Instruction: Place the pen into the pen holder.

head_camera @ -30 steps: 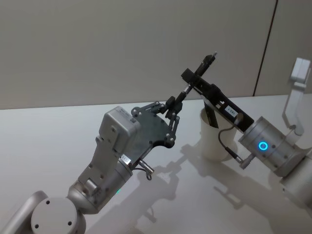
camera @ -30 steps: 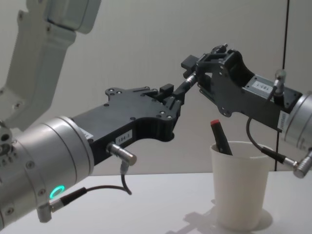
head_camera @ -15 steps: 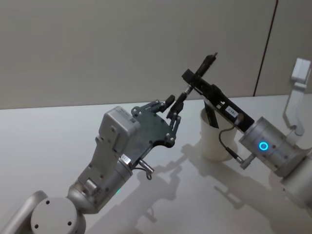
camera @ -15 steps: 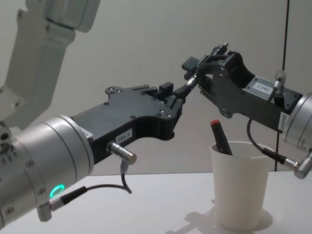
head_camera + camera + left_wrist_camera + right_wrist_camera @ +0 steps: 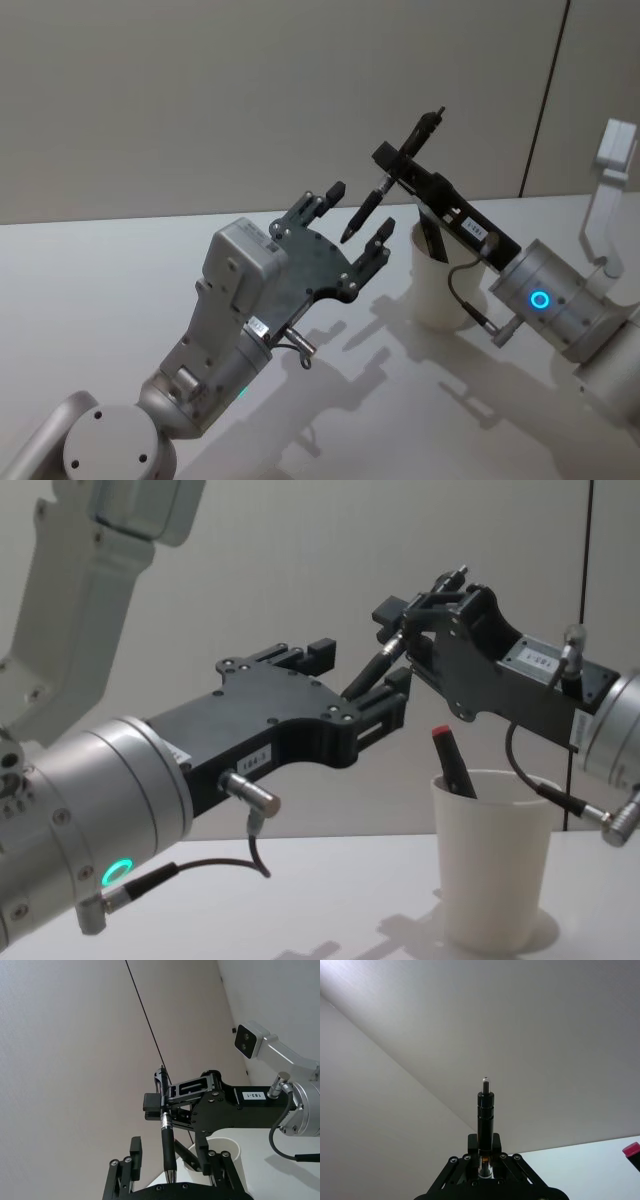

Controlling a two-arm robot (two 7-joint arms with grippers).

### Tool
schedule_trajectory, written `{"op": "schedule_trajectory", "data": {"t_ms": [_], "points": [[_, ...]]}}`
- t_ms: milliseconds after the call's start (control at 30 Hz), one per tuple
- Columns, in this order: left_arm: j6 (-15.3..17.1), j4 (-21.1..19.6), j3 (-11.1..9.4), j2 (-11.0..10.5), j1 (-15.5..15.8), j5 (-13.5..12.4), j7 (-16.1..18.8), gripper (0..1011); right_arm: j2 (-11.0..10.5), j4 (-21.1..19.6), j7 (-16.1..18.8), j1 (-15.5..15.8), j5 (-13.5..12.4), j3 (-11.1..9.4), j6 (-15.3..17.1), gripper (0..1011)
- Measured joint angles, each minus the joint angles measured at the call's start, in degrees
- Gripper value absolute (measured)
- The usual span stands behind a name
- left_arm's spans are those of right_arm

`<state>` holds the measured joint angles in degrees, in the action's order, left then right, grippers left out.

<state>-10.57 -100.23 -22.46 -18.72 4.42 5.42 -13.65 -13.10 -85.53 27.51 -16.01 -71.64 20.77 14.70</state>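
A black pen (image 5: 372, 205) with a silver band hangs slanted in the air, above and to the left of the pen holder (image 5: 435, 290), a white paper cup on the table. My right gripper (image 5: 395, 163) is shut on the pen's upper part (image 5: 380, 663). My left gripper (image 5: 357, 212) stands open, its fingers (image 5: 322, 648) on either side of the pen's lower end without touching it. In the left wrist view the pen (image 5: 166, 1135) points down between those fingers (image 5: 135, 1147), with the cup (image 5: 227, 1152) behind. In the right wrist view the pen's end (image 5: 485, 1105) sticks out past my right gripper (image 5: 482, 1160).
A second dark pen with a red cap (image 5: 450, 760) leans inside the cup (image 5: 495, 860). The pale table (image 5: 100, 300) runs back to a plain wall. A white camera mount (image 5: 610, 190) stands at the far right.
My left gripper has opened and let go of the pen's lower end. The pen stays where it was, held by my right gripper alone.
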Motion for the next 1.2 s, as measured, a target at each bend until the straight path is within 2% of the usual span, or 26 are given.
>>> {"op": "schedule_trajectory", "data": {"t_ms": [167,267,300,433,567,833,967,1000,1067,1100,1200], "points": [[0.03,0.02,0.0,0.0,0.0,-0.01,0.0,796,-0.04,-0.06,0.02,-0.02,0.0,0.01,-0.07,131],[0.04,0.03,0.0,0.0,0.0,-0.01,0.0,858,-0.15,-0.28,0.0,-0.08,0.06,-0.09,-0.47,131],[0.04,0.03,0.0,0.0,0.0,-0.01,0.0,910,-0.29,-0.5,-0.01,-0.18,0.25,-0.18,-0.76,131],[0.07,0.04,0.0,0.0,0.0,-0.01,0.0,999,-0.62,-1.03,-0.07,-0.37,0.95,-0.48,-1.52,131],[0.08,0.04,0.0,0.0,0.0,-0.01,0.0,1001,-1.2,-1.87,-0.28,-0.64,2.16,-1.03,-2.8,131],[0.08,0.04,0.0,0.0,0.0,-0.01,0.01,1001,-3.02,-4.25,-1.27,-1.12,6.37,-2.42,-6.29,131],[0.08,0.04,0.0,0.0,0.0,-0.01,0.0,1001,-4.21,-5.77,-1.95,-1.24,9.59,-3.15,-8.36,131],[0.08,0.04,0.0,0.0,0.0,-0.01,0.01,1001,-4.21,-5.77,-1.95,-1.24,9.59,-3.15,-8.36,131],[0.07,0.04,0.0,0.0,0.0,-0.01,0.01,1001,-4.92,-6.63,-2.43,-1.24,12.09,-3.52,-9.71,131],[0.07,0.04,0.0,0.0,0.0,-0.01,0.01,1001,-4.92,-6.63,-2.43,-1.24,12.09,-3.52,-9.71,131],[0.07,0.04,0.0,0.0,0.0,-0.01,0.0,1001,-5.78,-7.68,-2.93,-1.17,14.69,-3.87,-10.97,131]]}}
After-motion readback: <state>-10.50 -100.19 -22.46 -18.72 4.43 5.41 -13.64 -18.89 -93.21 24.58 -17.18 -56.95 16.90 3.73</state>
